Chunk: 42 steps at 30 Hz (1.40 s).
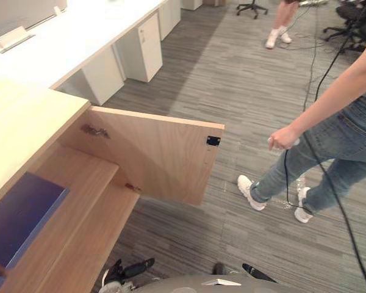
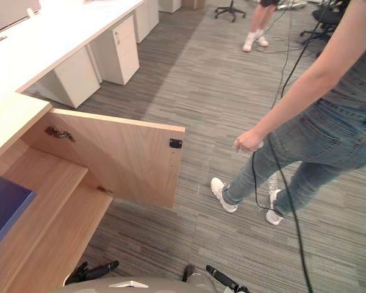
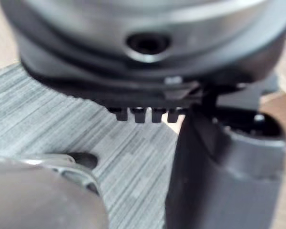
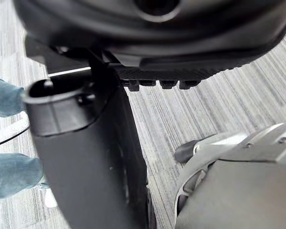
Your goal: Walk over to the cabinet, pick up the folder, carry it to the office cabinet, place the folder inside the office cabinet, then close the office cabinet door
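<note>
The blue folder [image 1: 21, 210] lies flat on a shelf inside the wooden office cabinet [image 1: 79, 201] at my left. The cabinet door [image 1: 152, 155] stands swung wide out over the floor, with its hinges showing. My left hand [image 3: 219, 157] hangs low beside me over the grey carpet, fingers straight and holding nothing; it also shows at the lower edge of the left eye view as the left hand [image 1: 131, 268]. My right hand [image 4: 86, 157] hangs the same way, open and empty, well clear of the door.
A person in jeans [image 1: 329, 152] stands close on the right, holding a black cable [image 1: 329, 183]. Another person's legs [image 1: 279, 30] show far back. White desks with drawer units [image 1: 143, 46] line the left, and office chairs [image 1: 354, 24] stand at the far right.
</note>
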Available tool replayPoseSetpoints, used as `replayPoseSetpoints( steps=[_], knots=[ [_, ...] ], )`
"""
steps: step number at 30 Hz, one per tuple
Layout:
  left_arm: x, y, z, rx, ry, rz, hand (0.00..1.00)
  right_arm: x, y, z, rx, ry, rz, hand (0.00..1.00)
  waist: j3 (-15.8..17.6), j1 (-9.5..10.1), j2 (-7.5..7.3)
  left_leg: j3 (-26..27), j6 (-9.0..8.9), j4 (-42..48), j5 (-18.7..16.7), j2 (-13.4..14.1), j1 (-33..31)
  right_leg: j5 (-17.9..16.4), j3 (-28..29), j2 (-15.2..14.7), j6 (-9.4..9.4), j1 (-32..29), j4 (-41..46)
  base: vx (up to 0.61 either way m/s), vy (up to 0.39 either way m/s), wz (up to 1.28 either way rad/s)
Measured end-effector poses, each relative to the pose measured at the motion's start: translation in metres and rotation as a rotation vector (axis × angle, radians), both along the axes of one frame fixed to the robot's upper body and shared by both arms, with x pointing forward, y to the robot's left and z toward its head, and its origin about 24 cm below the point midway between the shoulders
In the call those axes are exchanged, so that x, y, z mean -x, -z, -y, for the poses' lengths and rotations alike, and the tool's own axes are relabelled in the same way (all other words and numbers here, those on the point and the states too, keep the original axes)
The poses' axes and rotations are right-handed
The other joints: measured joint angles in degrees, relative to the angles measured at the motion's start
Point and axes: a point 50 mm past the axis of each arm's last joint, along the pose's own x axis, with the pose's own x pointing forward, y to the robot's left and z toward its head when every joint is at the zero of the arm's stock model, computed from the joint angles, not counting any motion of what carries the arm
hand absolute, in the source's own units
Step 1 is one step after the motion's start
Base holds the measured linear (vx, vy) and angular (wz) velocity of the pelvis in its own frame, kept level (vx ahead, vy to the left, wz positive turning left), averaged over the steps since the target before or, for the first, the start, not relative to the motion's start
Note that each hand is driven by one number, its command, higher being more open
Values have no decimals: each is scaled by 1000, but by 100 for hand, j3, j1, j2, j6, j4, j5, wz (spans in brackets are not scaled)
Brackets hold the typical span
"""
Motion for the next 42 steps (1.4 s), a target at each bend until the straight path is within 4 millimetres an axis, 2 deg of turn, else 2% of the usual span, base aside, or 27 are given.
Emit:
replayPoseSetpoints(
  steps=[4, 7, 12, 15, 18, 22, 26, 27, 29, 31, 33, 35, 42],
  knots=[
    [10, 1, -4, -7, -9, -24, 100, 5, 2, -5, -18, 40, -9, 100, -18, 21, -92, -34, 46, -11, 34, -163, 13, 268, -13, -70, 114, 244, -491, 3, 82, 4],
    [16, 2, -1, 0, -8, -40, 100, 6, 1, -3, -11, 42, -7, 100, -30, 24, -40, -58, 76, -146, 59, -260, 136, 366, -23, -104, 161, 402, -708, 12, 42, 3],
    [13, 2, 0, -1, 31, -43, 100, 3, 1, -2, -5, 36, 2, 100, -34, 22, -22, -170, 105, -329, 161, -343, 193, 453, -156, -137, 180, 537, -916, -6, 15, 11],
    [12, 2, 1, -3, 56, -45, 100, -17, -5, 1, 52, -58, 53, 100, -32, 20, -17, -175, 101, -422, 183, -361, 246, 459, -155, -143, 175, 543, -918, -15, 11, 0],
    [9, 1, 0, -9, 80, -40, 100, -53, -22, 18, 171, -128, 184, 100, -31, 12, -22, -170, 105, -423, 184, -415, 270, 496, -113, -187, 194, 545, -927, -46, 25, -7],
    [5, 0, -1, -27, 119, -27, 100, -107, -60, 53, 361, -272, 369, 100, -27, 33, -57, -176, 107, -426, 183, -487, 280, 593, -37, -215, 220, 527, -965, -66, 21, -5],
    [4, -1, -4, -39, 161, -30, 100, -160, -99, 68, 475, -466, 529, 100, -40, 51, -119, -218, 126, -467, 195, -535, 276, 651, -2, -278, 239, 486, -968, -85, 12, -3],
    [4, -1, -5, -36, 174, -30, 100, -176, -108, 63, 483, -544, 571, 100, -44, 52, -127, -239, 147, -507, 208, -542, 277, 672, -3, -278, 237, 466, -968, -83, 6, 0],
    [4, -2, -6, -36, 187, -31, 100, -188, -113, 56, 476, -615, 597, 100, -37, 56, -138, -244, 153, -508, 211, -543, 270, 686, -2, -279, 238, 454, -968, -62, -8, -2],
    [4, -2, -6, -33, 209, -32, 100, -208, -120, 36, 456, -752, 635, 100, -36, 75, -139, -257, 167, -508, 220, -544, 268, 705, -3, -280, 233, 454, -969, -71, -19, 0],
    [3, -2, -5, -28, 213, -30, 100, -219, -123, 23, 453, -860, 650, 100, -36, 84, -139, -268, 175, -508, 225, -545, 266, 717, -6, -281, 230, 453, -969, -56, -15, 2],
    [3, -1, -5, -22, 218, -28, 100, -232, -131, 9, 476, -1045, 651, 100, -35, 142, -138, -311, 200, -508, 240, -564, 250, 742, -26, -293, 238, 451, -970, -48, -8, 6],
    [3, -2, -5, -13, 228, -24, 100, -261, -159, -4, 617, -1391, 628, 100, 9, 216, -118, -472, 298, -506, 302, -683, 158, 866, -177, -396, 282, 446, -970, -50, 14, 13]
  ],
)
